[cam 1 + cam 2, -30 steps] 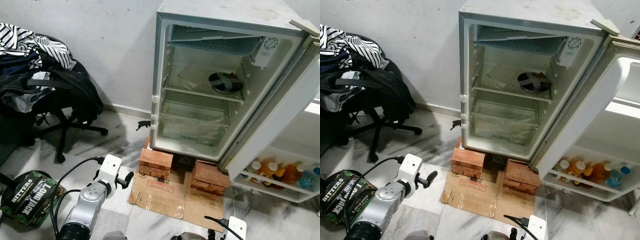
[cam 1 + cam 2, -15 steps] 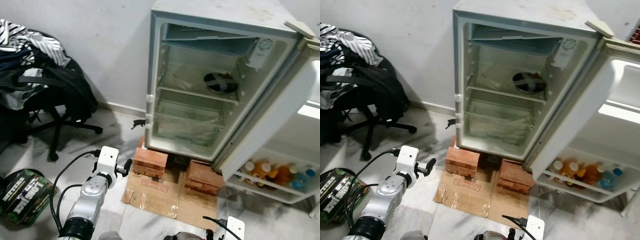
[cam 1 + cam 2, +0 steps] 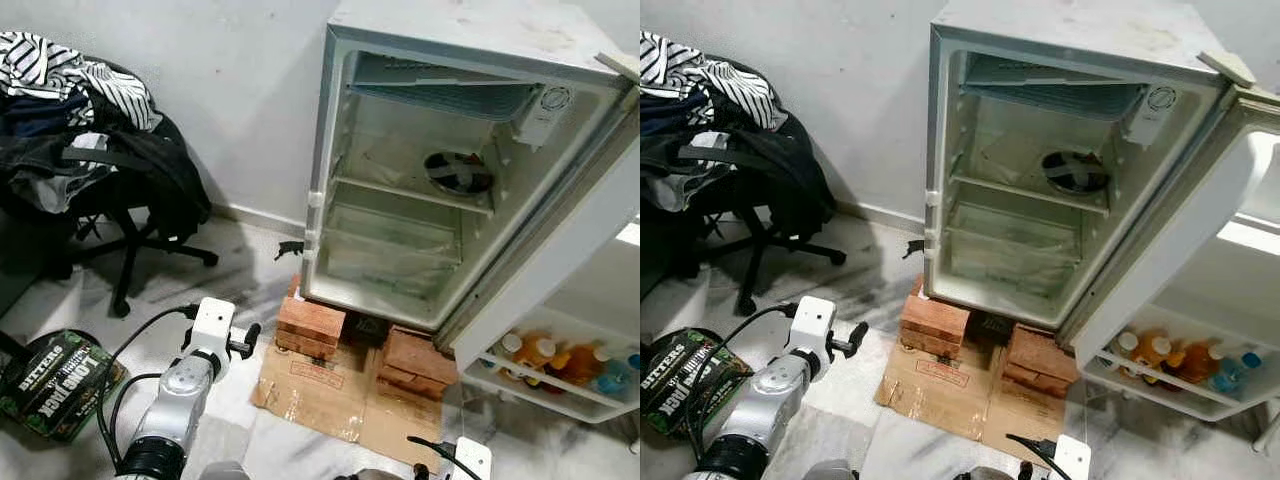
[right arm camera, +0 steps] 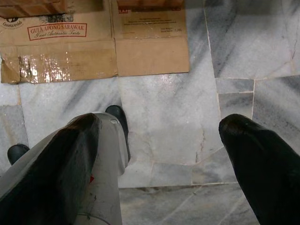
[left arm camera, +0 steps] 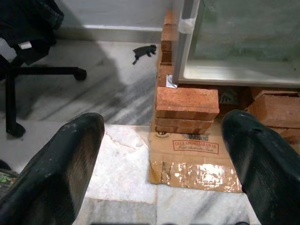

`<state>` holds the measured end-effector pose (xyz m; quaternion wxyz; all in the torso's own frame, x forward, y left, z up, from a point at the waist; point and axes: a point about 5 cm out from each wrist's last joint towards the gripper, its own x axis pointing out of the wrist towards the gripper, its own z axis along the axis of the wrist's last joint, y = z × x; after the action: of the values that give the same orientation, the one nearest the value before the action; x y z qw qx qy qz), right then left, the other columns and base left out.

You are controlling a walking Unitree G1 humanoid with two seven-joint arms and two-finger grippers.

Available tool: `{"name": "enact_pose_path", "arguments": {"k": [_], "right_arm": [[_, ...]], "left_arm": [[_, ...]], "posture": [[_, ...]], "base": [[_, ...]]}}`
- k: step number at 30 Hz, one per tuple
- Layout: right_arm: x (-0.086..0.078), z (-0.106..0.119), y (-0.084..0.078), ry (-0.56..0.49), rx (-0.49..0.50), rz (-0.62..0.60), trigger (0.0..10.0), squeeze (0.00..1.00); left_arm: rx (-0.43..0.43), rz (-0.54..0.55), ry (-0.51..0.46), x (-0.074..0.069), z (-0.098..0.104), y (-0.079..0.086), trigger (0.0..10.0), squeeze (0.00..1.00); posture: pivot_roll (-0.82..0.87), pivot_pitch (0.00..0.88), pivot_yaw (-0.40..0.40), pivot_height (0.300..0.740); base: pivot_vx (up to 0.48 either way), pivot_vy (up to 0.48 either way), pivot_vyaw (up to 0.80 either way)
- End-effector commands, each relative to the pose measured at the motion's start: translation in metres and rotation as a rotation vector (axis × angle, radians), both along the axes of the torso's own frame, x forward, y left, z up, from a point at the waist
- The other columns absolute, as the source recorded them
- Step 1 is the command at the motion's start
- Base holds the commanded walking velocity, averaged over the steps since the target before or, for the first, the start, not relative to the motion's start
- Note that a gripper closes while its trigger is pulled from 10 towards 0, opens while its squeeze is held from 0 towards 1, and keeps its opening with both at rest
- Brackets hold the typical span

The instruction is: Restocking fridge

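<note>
A small white fridge [image 3: 470, 28] stands open on red bricks [image 3: 311, 325] against the wall. Its shelves are bare except for a dark round bowl [image 3: 457, 171] on the middle shelf. The door [image 3: 560, 250] swings out to the right, and its low rack holds several bottles [image 3: 560, 362], orange and blue. My left gripper [image 5: 159, 159] is open and empty, held low over the floor and facing the bricks and the fridge's lower left corner. My right gripper [image 4: 159, 159] is open too, pointing down at marble floor.
Flattened cardboard [image 3: 320, 385] lies before the bricks. An office chair heaped with clothes and bags [image 3: 90, 150] stands at the left. A green "Long Jack" box [image 3: 58, 380] lies on the floor by my left arm. My own silver leg [image 4: 105, 154] is below the right gripper.
The head camera has swung, shifting the whole picture a little. My left arm stays raised in about the same place. Nothing in the fridge has moved.
</note>
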<state>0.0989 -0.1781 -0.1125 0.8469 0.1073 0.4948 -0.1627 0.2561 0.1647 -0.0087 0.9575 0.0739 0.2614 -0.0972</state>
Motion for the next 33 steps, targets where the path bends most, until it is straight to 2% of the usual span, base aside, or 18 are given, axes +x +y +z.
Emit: {"name": "enact_pose_path", "arguments": {"k": [1, 6, 21, 33], "right_arm": [[0.2252, 0.1468, 0.0838, -0.744, 0.075, 0.491, 10.0, 0.0], [0.221, 0.1414, 0.0818, -0.726, 0.071, 0.487, 10.0, 0.0], [0.2206, 0.1395, 0.0787, -0.708, 0.07, 0.474, 10.0, 0.0], [0.2206, 0.1397, 0.0801, -0.709, 0.074, 0.47, 10.0, 0.0]], "left_arm": [[0.021, 0.004, -0.015, 0.0015, 0.0011, 0.0003, 10.0, 0.0], [0.025, 0.034, -0.041, 0.0014, 0.0032, 0.0038, 10.0, 0.0], [0.029, 0.019, -0.037, 0.001, 0.0022, 0.003, 10.0, 0.0], [0.028, 0.019, -0.031, 0.001, 0.0017, 0.0033, 10.0, 0.0]], "posture": [[0.08, 0.0, -0.071, 0.74], [0.08, 0.0, -0.07, 0.74], [0.09, 0.0, -0.071, 0.74], [0.09, 0.0, -0.07, 0.74]], "base": [[0.0, 0.0, 0.0], [0.0, 0.0, 0.0], [0.0, 0.0, 0.0], [0.0, -0.304, 0.0]]}}
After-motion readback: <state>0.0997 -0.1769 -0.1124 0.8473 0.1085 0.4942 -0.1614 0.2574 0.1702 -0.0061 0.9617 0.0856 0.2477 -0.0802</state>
